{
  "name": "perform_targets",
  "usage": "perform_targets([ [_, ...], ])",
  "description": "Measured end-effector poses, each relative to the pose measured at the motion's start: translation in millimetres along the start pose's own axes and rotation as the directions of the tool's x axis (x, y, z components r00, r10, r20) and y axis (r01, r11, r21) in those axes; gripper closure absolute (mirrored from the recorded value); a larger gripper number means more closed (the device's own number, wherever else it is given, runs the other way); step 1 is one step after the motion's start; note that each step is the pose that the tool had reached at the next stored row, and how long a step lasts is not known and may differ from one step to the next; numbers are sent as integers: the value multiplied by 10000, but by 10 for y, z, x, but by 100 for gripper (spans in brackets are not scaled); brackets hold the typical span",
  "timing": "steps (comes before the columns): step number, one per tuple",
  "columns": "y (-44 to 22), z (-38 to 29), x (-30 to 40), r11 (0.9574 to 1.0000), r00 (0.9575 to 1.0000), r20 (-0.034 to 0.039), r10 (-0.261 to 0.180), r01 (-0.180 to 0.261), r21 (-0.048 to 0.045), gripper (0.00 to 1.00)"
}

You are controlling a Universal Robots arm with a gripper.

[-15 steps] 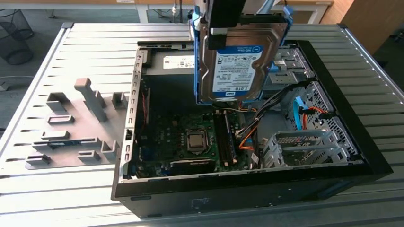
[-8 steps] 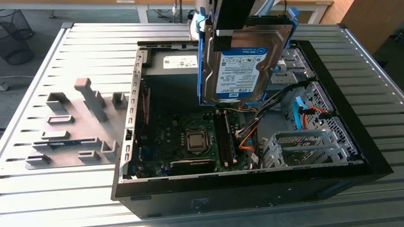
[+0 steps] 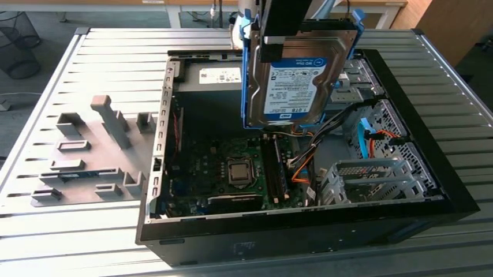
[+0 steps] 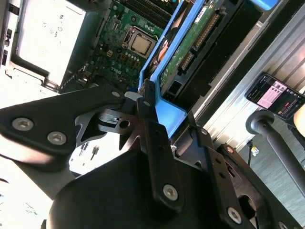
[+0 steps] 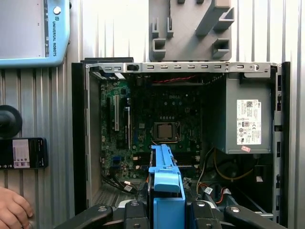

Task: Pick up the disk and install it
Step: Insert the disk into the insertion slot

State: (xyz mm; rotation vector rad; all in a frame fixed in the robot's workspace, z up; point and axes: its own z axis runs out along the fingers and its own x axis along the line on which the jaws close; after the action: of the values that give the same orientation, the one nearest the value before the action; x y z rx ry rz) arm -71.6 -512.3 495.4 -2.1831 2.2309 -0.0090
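I have the tool [image 3: 282,43] clamped on the disk [image 3: 297,86], gripping it across its flat faces. The disk hangs upright with its label towards the exterior view, above the motherboard [image 3: 231,167] of the open computer case [image 3: 308,236], which lies on the slatted tabletop [image 3: 115,63]. In the first wrist view, a person's hand [image 5: 12,207] rests near a phone [image 5: 24,152].

Tally: singles all round, on one slatted table [image 3: 69,231].

One disk [image 3: 297,86]; one open case [image 3: 308,239] holding one motherboard [image 5: 143,119], one processor [image 5: 165,131], one power supply [image 5: 233,95] with one white sticker [image 5: 249,121], and one bare metal cage [image 3: 370,179]; one grey fixture plate [image 3: 92,156]; one blue-edged pendant [image 5: 33,33]; one phone [image 5: 24,152]; one hand [image 5: 13,210].
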Motion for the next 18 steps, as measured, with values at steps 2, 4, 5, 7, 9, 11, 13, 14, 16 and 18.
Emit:
perform_targets([
  [2, -1, 0, 6, 10000, 10000, 0, -1, 1, 0, 64],
  [4, -1, 0, 25, 10000, 10000, 0, -2, 2, 0, 64],
  [5, -1, 0, 39, 10000, 10000, 1, 0, 0, 0, 64],
  [7, -2, 0, 72, 10000, 10000, 1, 0, 0, 0, 64],
  [9, -3, 0, 94, 10000, 10000, 1, 0, 0, -3, 64],
  [11, -31, 1, 106, 10000, 10000, 0, 1, -1, -35, 64],
  [13, -87, 3, 112, 9999, 10000, -2, 1, -1, -115, 64],
  [14, -115, 3, 116, 9999, 10000, -3, 1, -1, -144, 64],
  [16, -154, 6, 134, 9999, 10000, 1, 1, -1, -170, 64],
  [18, -162, 8, 159, 9999, 10000, 32, 2, -2, -171, 64],
])
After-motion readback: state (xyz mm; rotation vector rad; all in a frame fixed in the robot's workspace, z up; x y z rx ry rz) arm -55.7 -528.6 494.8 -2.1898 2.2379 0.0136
